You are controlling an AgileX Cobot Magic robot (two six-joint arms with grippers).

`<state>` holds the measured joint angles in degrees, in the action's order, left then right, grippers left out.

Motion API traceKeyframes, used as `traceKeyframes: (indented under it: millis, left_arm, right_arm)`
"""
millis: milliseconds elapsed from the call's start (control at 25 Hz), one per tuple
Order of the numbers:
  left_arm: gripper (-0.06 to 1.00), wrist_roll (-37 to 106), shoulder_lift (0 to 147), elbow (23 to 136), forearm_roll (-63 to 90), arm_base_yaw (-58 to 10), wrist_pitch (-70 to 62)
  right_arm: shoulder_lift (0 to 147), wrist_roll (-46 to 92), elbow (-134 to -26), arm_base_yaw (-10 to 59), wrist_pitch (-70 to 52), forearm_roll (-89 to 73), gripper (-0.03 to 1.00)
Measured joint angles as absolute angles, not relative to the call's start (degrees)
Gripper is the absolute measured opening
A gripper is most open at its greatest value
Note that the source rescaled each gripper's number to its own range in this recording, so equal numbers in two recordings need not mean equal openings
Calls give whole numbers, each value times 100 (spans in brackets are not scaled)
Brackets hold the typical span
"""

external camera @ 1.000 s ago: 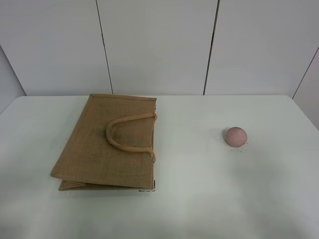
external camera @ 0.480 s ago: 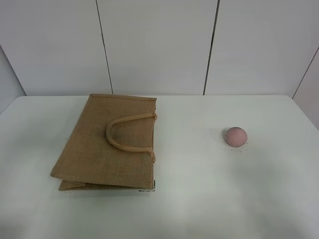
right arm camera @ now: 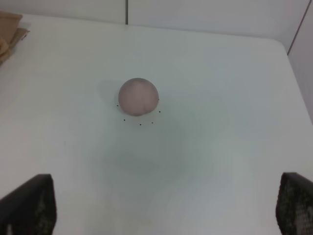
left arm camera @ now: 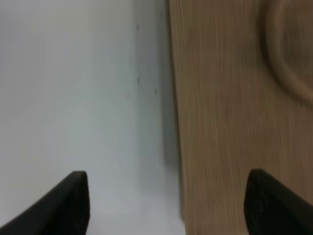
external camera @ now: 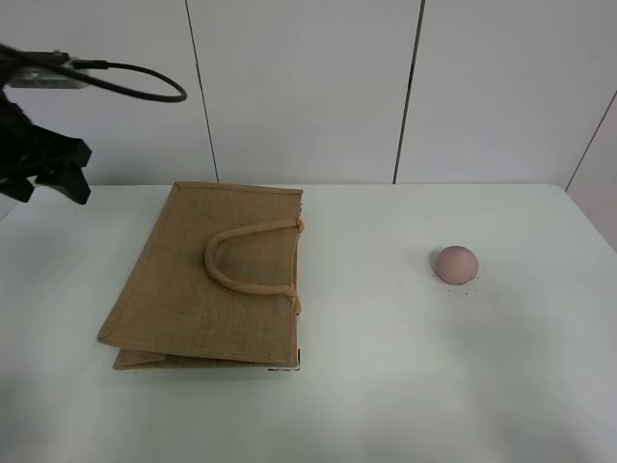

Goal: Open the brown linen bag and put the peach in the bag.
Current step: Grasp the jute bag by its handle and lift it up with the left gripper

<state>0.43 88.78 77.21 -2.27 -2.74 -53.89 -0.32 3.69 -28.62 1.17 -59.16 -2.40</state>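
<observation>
the white counter [external camera: 386, 405] carries everything. the brown linen bag [external camera: 183, 299] lies flat and folded shut on the counter's left half, with 1 beige loop handle [external camera: 210, 258] resting on top; nothing shows inside it. the left arm [external camera: 29, 145] hangs above the counter's far left corner, just beyond the bag, with a cable looping off it. the left tool [left arm camera: 168, 200] is spread wide and holds nothing; the bag's edge lies below, between its 2 dark fingertips [left arm camera: 73, 200]. the right tool [right arm camera: 164, 205] is also spread wide and empty, short of the peach [external camera: 455, 263]. the peach sits on bare counter well right of the bag, with tiny dark dots [right arm camera: 140, 123] beside it.
</observation>
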Motion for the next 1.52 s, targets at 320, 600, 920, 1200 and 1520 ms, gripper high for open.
traceKeyframes:
  millis: [320, 600, 920, 1200, 1520]
  left_arm:
    - [94, -364, 10908, 9145, 266, -459, -5705]
    - [94, -735, 11579, 9264, 359, -1328, -5379]
    - [94, -953, 12041, 9330, 132, -1594, -4661]
    - [93, -984, 12406, 9330, 42, -1632, -4489]
    - [93, -986, 12881, 9330, -171, -1923, -4179]
  right_arm:
    - [-32, 369, -2862, 117, -5916, -240, 100]
    - [-32, 369, -2862, 117, -5916, -240, 100]
    - [-32, 369, -2862, 117, -5916, -240, 100]
    - [-32, 369, -2862, 117, -5916, -240, 100]
    - [-32, 369, -2862, 117, -5916, -240, 100]
